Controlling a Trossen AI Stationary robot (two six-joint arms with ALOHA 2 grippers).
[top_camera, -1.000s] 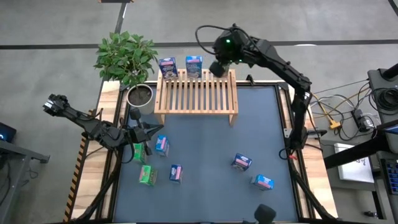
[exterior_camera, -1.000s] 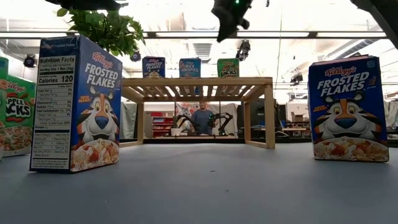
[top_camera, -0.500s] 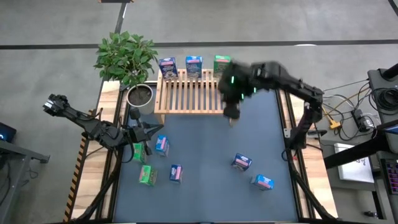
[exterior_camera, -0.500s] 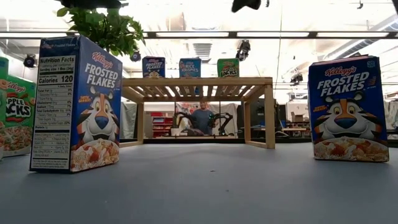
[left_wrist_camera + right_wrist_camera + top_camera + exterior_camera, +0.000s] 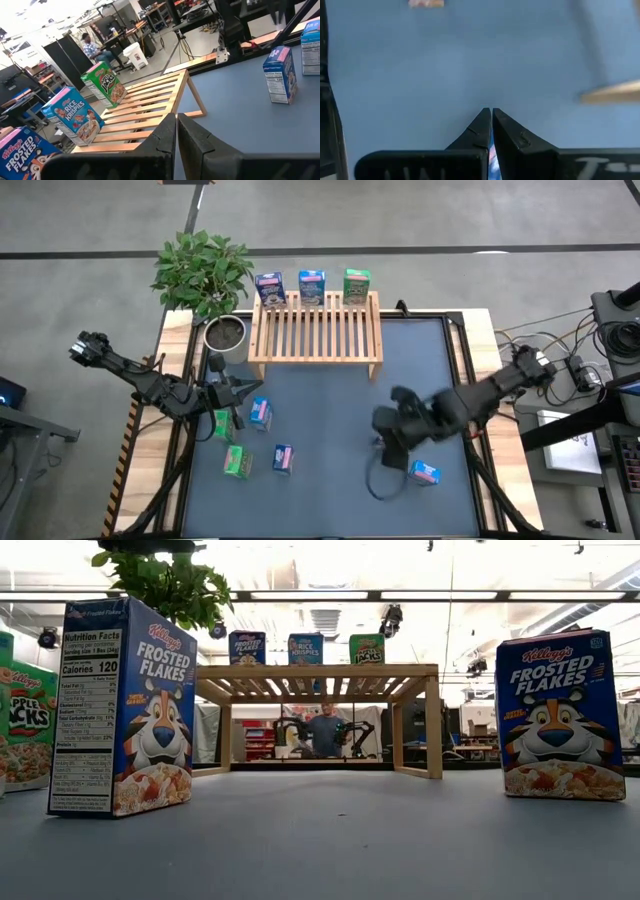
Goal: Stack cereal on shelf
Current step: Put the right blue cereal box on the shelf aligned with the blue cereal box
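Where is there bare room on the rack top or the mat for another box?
The shelf slats in front of the three boxes on its back edge are bare. The mat's middle is free. It is crowded by the left gripper.

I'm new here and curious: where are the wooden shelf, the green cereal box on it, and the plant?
wooden shelf (image 5: 315, 332), high view, slatted top.
green cereal box (image 5: 356, 285), high view, its top.
potted plant (image 5: 203, 270), high view, leaves.
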